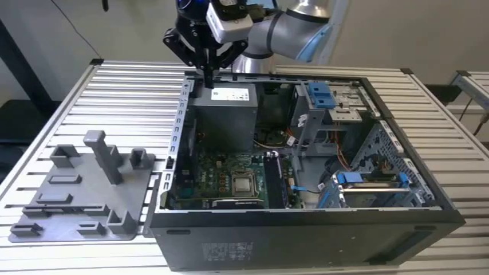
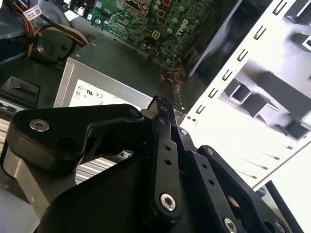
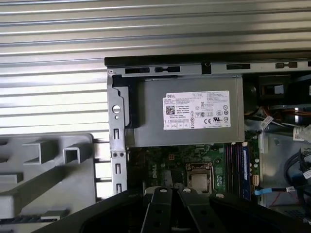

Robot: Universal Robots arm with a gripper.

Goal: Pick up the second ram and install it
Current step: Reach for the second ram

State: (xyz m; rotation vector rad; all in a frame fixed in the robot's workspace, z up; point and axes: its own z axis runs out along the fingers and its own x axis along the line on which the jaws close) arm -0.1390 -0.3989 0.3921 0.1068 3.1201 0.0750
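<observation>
Pinched shut and empty, the claw [image 1: 208, 80] hangs just above the power supply [image 1: 223, 114] at the rear corner of the open computer case [image 1: 306, 240]. Beyond it, beside the processor [image 3: 198, 182], dark sticks stand upright in their slots. We judge the second memory stick [image 3: 238, 170] seated among them, so nothing needs carrying. Farthest off, the grey tray [image 1: 77, 189] on the table [image 1: 122, 91] holds none.

Black tool [image 1: 208, 79], grey tray [image 1: 82, 196], green motherboard [image 1: 221, 175]
</observation>
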